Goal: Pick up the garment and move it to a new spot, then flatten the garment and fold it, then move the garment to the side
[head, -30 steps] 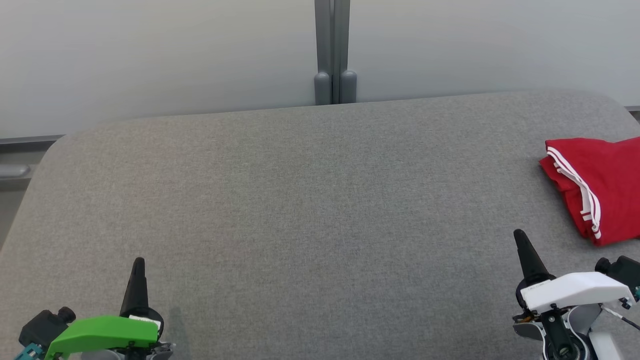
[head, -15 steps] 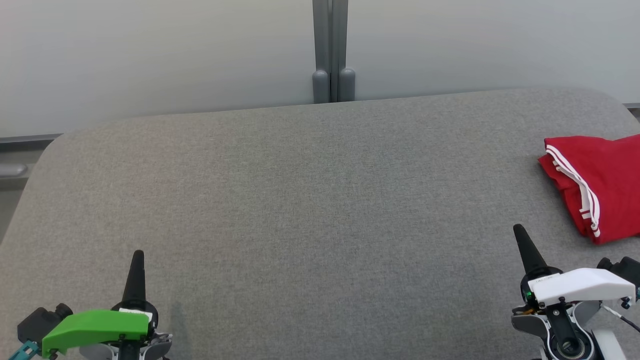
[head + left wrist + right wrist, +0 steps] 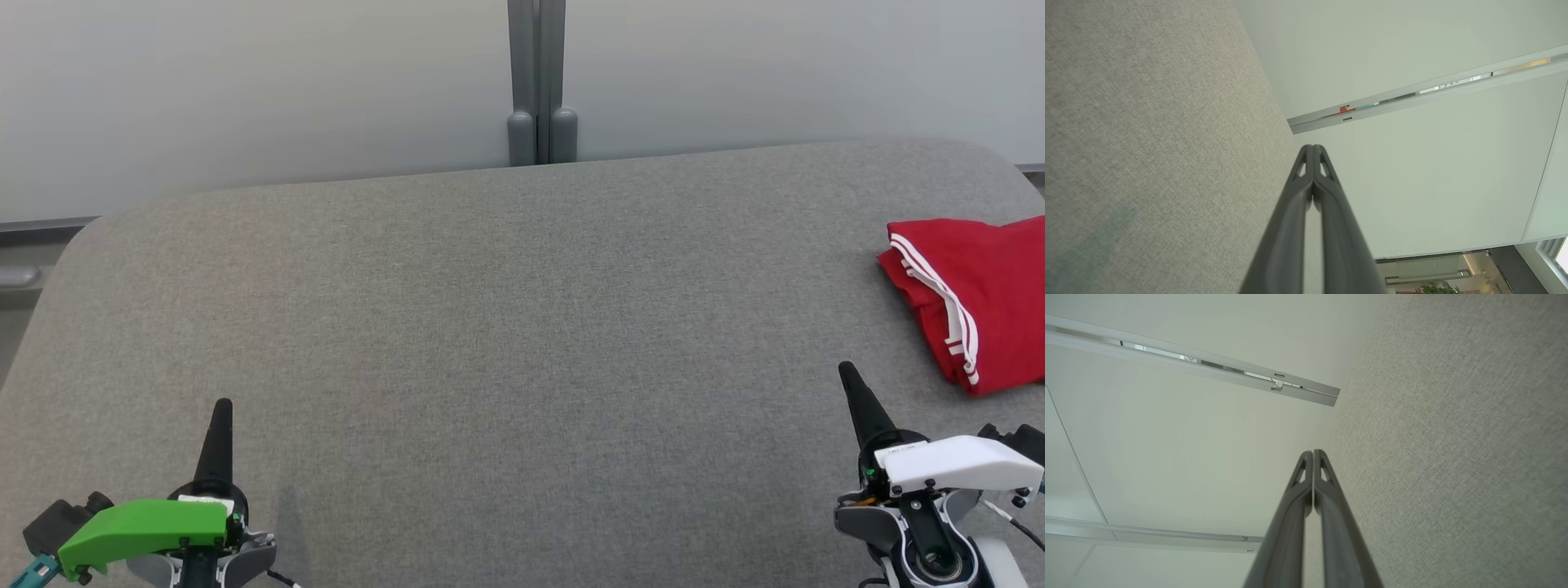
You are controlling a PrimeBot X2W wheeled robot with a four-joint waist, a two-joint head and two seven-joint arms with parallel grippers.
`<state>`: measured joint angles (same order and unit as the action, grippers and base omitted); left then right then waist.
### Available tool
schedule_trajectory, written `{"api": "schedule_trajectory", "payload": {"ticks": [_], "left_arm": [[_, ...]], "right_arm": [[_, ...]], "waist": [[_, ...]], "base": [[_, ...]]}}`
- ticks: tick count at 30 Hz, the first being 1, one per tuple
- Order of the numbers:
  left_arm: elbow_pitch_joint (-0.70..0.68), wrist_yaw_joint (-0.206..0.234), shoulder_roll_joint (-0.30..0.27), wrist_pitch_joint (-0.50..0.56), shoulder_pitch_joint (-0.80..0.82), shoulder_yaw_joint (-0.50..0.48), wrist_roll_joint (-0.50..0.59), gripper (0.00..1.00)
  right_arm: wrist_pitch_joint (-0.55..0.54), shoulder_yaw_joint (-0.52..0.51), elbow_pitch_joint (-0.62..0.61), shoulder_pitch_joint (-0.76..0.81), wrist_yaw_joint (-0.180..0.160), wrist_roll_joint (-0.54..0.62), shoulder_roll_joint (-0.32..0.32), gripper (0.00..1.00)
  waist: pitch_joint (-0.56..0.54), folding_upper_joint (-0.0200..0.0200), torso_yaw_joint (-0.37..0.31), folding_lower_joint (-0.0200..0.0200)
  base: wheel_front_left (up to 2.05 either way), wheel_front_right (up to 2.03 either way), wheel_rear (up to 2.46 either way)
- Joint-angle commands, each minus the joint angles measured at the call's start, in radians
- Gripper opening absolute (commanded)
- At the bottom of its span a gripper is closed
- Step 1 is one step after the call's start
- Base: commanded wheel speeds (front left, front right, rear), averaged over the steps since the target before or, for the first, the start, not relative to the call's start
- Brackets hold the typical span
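Cloth is the whole matter here: the garment [image 3: 984, 298], red with white stripes along one edge, lies folded in a loose stack at the right edge of the table [image 3: 490, 327], partly cut off by the head view's right border; it sits ahead of and to the right of the right claw [image 3: 849, 377], apart from it, and well apart from the left claw [image 3: 221, 412] at the near left. Both claws are closed tip to tip with nothing between the fingers; each wrist view shows the two dark fingers pressed together. The garment looks light, soft and limp; it likely sags and opens if lifted by one point, and its layers may slip over each other, though the table's rough weave should keep it from sliding much. It is not fragile; a firm pinch does no harm. The best hold seems to be the striped edge facing the table's middle, where the layers stack and one pinch can catch them all; a second hold at a far corner would keep the fold shut. Judged by its tidy shape and its place at the side, the task looks near its end.
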<state>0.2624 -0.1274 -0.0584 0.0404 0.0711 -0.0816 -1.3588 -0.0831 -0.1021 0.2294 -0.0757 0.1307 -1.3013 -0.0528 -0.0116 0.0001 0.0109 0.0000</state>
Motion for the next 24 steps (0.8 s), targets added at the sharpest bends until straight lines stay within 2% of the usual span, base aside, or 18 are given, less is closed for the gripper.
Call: {"api": "schedule_trajectory", "payload": {"ticks": [1,24], "left_arm": [[-0.009,-0.004,-0.002,0.006,0.021,-0.006,-0.02,0.0],[-0.016,-0.005,0.005,0.053,0.037,-0.026,-0.175,0.0]], "right_arm": [[-0.004,-0.003,-0.001,-0.019,0.0,-0.027,-0.003,0.0],[-0.023,-0.01,0.011,-0.032,0.0,-0.214,0.001,0.0]], "waist": [[0.001,-0.0001,0.0,0.0],[0.009,-0.0001,-0.007,0.0]], "base": [[0.0,0.0,0.0],[0.0,0.0,0.0]]}}
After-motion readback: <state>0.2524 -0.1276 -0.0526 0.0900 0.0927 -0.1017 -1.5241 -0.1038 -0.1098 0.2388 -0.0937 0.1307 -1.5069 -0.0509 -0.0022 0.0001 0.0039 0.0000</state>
